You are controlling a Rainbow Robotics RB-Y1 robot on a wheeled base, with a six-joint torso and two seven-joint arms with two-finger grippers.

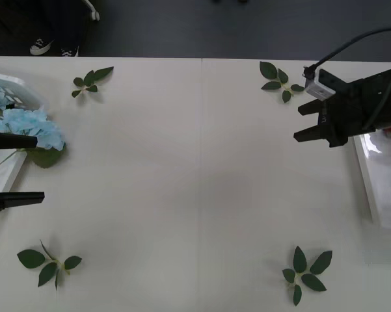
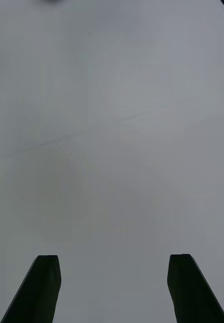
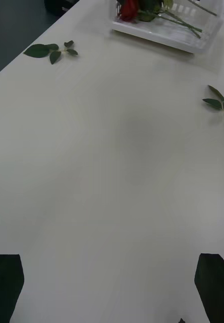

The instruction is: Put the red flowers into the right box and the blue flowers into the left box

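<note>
Front view — blue flowers (image 1: pixel 27 125) in left box (image 1: pixel 13 88); both claws open.

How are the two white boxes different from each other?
The left box holds pale blue flowers, and one cluster spills over its edge onto the table; the right box holds red flowers with long green stems. The left box sits beside the open left gripper; the right box sits under the right arm, behind the open right gripper. Both are white, and the slotted walls show on each.

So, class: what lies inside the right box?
Inside the right box: a red flower with green stems. The right pincer hides part of it in the front view, so the count stays unknown.
</note>
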